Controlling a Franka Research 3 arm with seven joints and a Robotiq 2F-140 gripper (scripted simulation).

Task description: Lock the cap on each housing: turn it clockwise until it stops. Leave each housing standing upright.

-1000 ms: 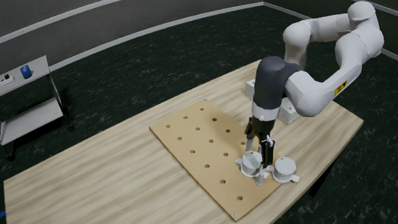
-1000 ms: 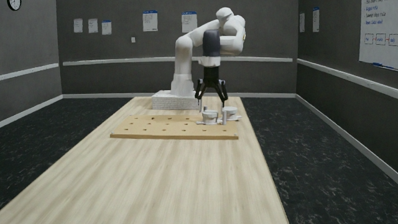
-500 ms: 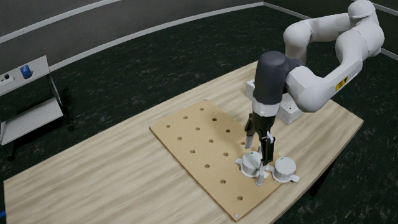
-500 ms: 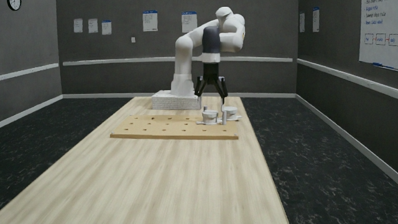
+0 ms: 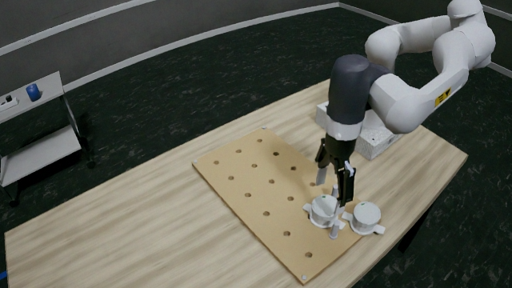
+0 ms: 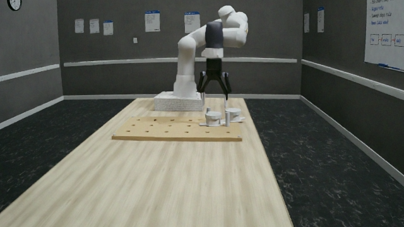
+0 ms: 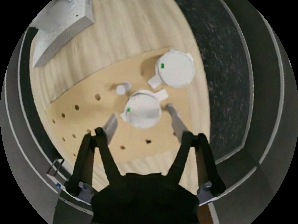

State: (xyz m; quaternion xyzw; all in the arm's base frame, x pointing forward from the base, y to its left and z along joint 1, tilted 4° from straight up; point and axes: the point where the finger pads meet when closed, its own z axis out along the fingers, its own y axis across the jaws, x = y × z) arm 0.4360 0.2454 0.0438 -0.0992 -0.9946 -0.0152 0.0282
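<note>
Two white round housings with caps stand upright at the near right end of the tan pegboard (image 5: 272, 196). The left housing (image 5: 323, 210) sits between two white pegs; it also shows in the exterior view (image 6: 213, 118) and the wrist view (image 7: 144, 108). The right housing (image 5: 365, 218) stands beside it, partly off the board, and shows in the wrist view (image 7: 176, 68). Each cap has a small green dot. My gripper (image 5: 334, 185) hangs open and empty a little above the left housing, its fingers straddling the cap without touching.
White pegs (image 5: 334, 231) stand on the board close to the left housing. The robot's white base block (image 5: 370, 136) is behind the board. The table's right edge is close to the right housing. A shelf cart (image 5: 32, 128) stands far left on the floor.
</note>
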